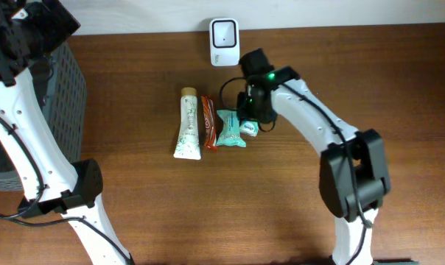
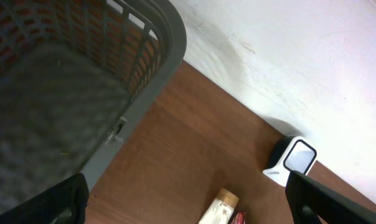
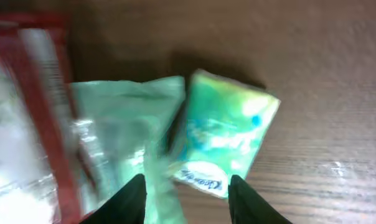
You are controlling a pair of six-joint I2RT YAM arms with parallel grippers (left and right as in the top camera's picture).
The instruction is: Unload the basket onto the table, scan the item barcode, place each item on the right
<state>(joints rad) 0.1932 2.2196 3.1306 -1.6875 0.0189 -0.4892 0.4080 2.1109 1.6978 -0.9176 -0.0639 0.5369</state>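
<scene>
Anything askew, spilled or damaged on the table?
Nothing visibly spilled or torn. Only oddity: the small green packet lies tilted against the teal pouch, while the tube and red bar lie roughly parallel beside them.

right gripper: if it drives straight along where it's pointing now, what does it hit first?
Most likely the small green packet on the table: the right gripper points down at it, fingers apart. The teal pouch lies right beside it. Blur leaves depth unclear.

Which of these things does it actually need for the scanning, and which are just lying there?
Needed: small green packet, white scanner, right pincer.
Lying about for now: cream tube, red bar, teal pouch, grey basket.
</scene>
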